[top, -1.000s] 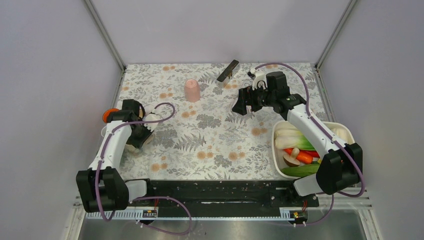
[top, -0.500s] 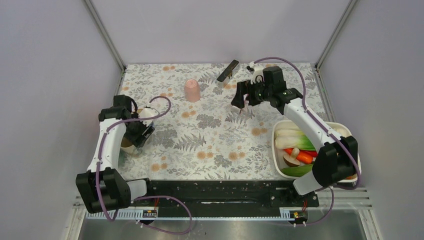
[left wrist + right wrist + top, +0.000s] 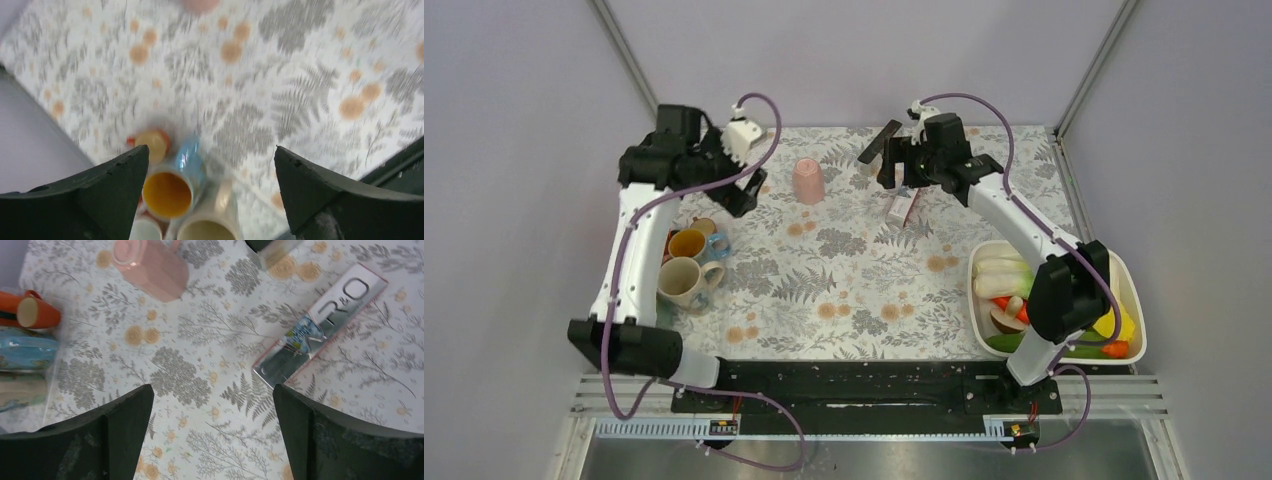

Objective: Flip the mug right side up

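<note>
The pink mug [image 3: 808, 180] stands upside down at the back of the flowered table, also seen in the right wrist view [image 3: 152, 267] and as a blur at the top of the left wrist view [image 3: 200, 4]. My left gripper [image 3: 742, 192] hangs high to its left, open and empty [image 3: 211, 150], above a cluster of mugs. A beige mug [image 3: 682, 280] and a blue mug [image 3: 690, 243] with a yellow inside stand mouth up there. My right gripper [image 3: 890, 168] is open and empty [image 3: 212, 387] to the right of the pink mug.
A silver toothpaste box [image 3: 900, 207] lies under the right gripper. A black block [image 3: 879, 140] lies at the back. An orange mug [image 3: 37, 312] lies by the left mugs. A white tray [image 3: 976, 290] of vegetables sits at the right.
My left gripper opened, let go of the beige mug, and rose toward the back. The right gripper moved back and left, uncovering the toothpaste box.
</note>
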Tool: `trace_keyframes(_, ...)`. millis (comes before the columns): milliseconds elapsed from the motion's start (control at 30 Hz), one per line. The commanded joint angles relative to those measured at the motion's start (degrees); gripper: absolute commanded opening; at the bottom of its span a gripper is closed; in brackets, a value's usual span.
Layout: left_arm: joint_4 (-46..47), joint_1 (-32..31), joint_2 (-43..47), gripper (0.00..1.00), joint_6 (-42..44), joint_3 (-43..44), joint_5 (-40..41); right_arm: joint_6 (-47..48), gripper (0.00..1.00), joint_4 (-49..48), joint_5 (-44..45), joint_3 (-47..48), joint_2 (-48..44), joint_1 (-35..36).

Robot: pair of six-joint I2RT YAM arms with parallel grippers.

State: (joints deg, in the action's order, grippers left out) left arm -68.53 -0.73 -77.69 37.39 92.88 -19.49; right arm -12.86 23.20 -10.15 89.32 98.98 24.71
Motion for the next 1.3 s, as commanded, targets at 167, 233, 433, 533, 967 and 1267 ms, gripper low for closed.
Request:
trace_keyframes(167, 10.32, -13.97, -36.31, 0.99, -26.39, 36.35, 2.37, 4.95, 0.99, -0.09, 11.96, -13.89, -13.72, 0.12)
trace_keyframes(233, 10.86, -14.35, -44.01, 0.99, -29.6, 44.25, 3.37, 6.19, 0.99, -0.11, 12.32, -16.44, -15.45, 0.08)
trace_keyframes(433, 23.23, -14.65, -53.43, 0.99, -31.89, 42.64, 14.6, 6.2, 0.99, -0.17, 11.13, -19.77, -17.32, 0.12)
trace_keyframes(533, 24.28, -14.71, -56.03, 0.99, -31.05, 42.46, 14.45, 5.89, 0.99, -0.16, 10.32, -20.08, -17.13, 0.08)
trace_keyframes(967, 25.18, -15.25, -50.22, 0.62, -27.35, 24.62, 9.34, 5.87, 0.99, -0.17, 10.31, -22.15, -18.04, 0.08)
trace_keyframes(1267, 17.74, -15.49, -38.03, 0.5, -13.09, 6.52, -2.59, 6.33, 0.99, -0.05, 10.33, -24.8, -20.79, 0.08)
